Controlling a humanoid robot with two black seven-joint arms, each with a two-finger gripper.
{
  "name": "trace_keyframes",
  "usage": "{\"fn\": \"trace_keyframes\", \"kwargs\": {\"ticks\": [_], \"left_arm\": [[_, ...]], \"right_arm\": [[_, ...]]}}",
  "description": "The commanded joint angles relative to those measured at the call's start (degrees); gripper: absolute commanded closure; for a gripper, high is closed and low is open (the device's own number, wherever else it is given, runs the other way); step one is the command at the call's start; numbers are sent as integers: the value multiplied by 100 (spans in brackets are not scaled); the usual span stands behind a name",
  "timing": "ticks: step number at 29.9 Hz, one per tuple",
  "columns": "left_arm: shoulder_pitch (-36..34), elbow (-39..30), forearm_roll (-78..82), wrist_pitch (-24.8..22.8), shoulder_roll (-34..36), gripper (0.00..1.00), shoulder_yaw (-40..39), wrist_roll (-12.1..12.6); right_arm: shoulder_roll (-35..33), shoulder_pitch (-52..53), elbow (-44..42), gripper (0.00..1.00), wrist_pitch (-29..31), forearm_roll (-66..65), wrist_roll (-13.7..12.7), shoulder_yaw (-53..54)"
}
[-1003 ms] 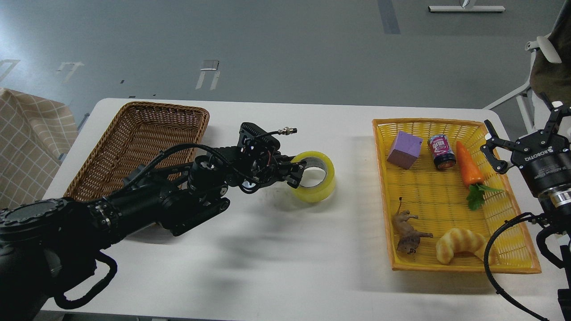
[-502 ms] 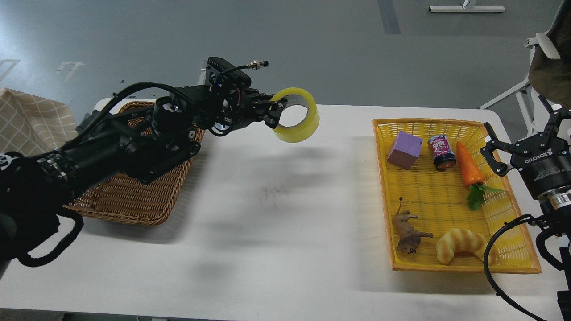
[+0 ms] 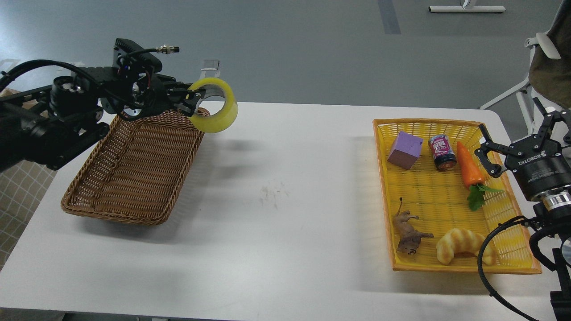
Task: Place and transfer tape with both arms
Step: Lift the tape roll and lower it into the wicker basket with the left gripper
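Tape (image 3: pixel 215 111): clenched in left tool (image 3: pixel 192 101), aloft at wicker basket (image 3: pixel 134 174) corner; right tool (image 3: pixel 519 133) released; next, lower into basket, release.

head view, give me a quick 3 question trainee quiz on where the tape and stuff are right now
1. True or false: the tape roll rests on the white table.
2. Which gripper holds the tape roll? A) left gripper B) right gripper C) neither
3. Fill in: the purple block, can, toy carrot, toy lion and croissant all lie in the ____ basket.

Key: 1 false, it is held in the air by the wicker basket's far right corner; 2 A; 3 yellow.
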Motion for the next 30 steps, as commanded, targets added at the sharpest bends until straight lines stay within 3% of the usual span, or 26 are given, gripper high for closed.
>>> {"fn": "trace_keyframes", "kwargs": {"ticks": [1,9,30], "left_arm": [[85,9,-8,1,398,100,99,-73],[358,105,-8,1,909,100,177,-91],[1105,396,-43,36,892,100,459,-91]], "right_arm": [[85,-1,-9,0,0,0,-1,-1],[156,42,-17,0,0,0,-1,-1],[261,16,-53,0,0,0,-1,-80]]}}
